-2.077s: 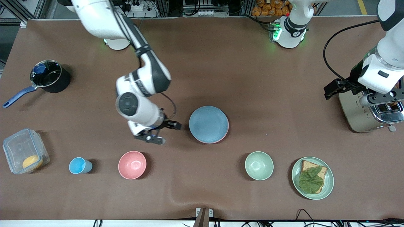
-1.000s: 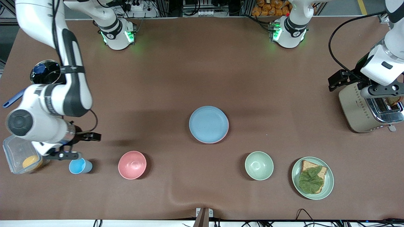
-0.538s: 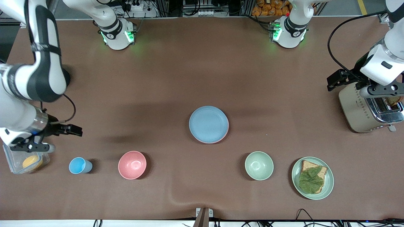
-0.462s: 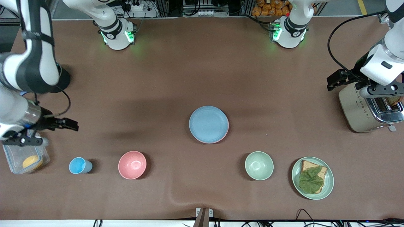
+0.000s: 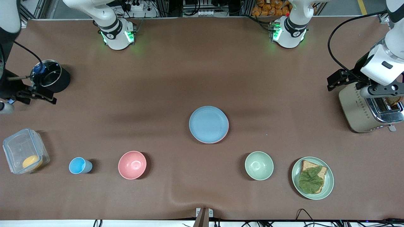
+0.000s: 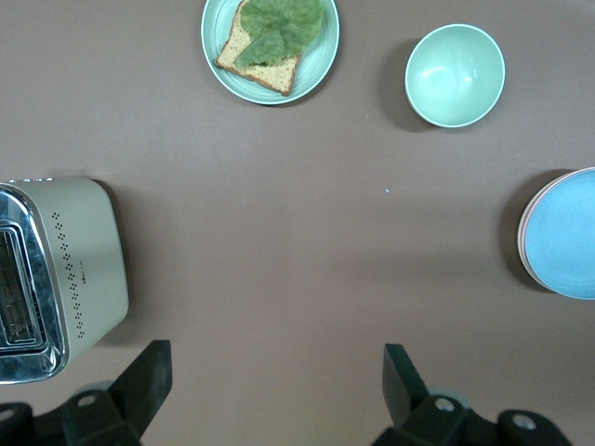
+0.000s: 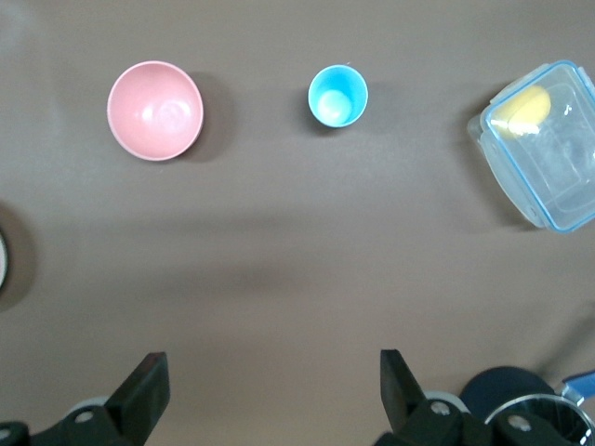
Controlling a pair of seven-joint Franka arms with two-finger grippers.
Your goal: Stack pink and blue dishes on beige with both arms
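Blue plate (image 5: 208, 124): topmost of a stack at mid-desk, pink rim (image 5: 217, 140) seen beneath; beige not discernible. Left gripper (image 6: 270, 390), parted, empty, over toaster (image 5: 369, 108); right gripper (image 7: 265, 386), parted, empty, beside pot (image 5: 50, 76). Risk: pot struck by a careless swing.

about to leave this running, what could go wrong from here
The blue plate tops the stack with a pink rim peeking out beneath; the beige one is hidden, so whether it sits centred cannot be checked. The open right gripper hangs over the black pot, and the open left gripper over the toaster; a low move might clip either.
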